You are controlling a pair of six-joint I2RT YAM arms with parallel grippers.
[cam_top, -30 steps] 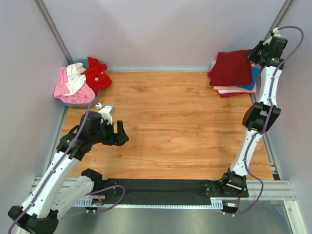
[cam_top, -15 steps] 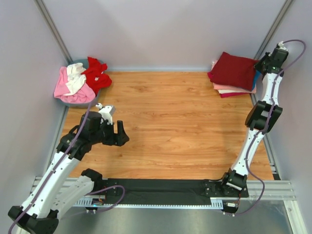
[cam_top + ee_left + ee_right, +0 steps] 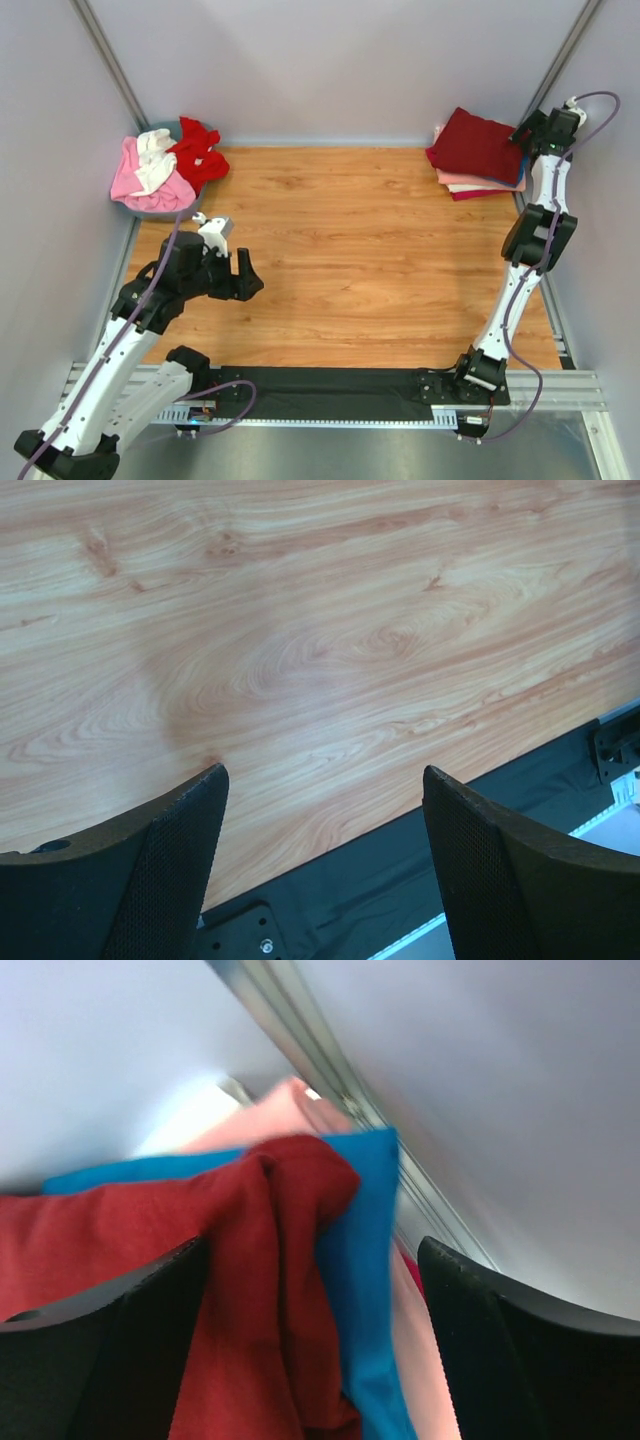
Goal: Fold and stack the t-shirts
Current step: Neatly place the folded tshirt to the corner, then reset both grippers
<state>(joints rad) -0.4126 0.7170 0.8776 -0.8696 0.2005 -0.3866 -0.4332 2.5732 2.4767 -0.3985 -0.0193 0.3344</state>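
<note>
Wood-grain tabletop [image 3: 350,250] fills the cell, closed in by pale grey walls [image 3: 330,60]. At 1 o'clock sits a folded stack. The dark maroon t-shirt [image 3: 478,143] lies on top, with a teal-blue t-shirt [image 3: 365,1260], a pink t-shirt [image 3: 470,181] and a sliver of red cloth [image 3: 470,194] beneath it. At 10 o'clock a grey-blue basin [image 3: 150,208] holds a loose heap: a crumpled pink shirt [image 3: 128,175], a bright red t-shirt [image 3: 198,150] and a white t-shirt [image 3: 155,160]. The right hand [image 3: 315,1245] is up at the stack's 3 o'clock edge. Its fingers [image 3: 120,1360] stand wide apart on either side of the maroon fold, not clamped on it. The left hand [image 3: 320,780] hovers over bare wood near 8 o'clock, its fingers apart and holding nothing.
</note>
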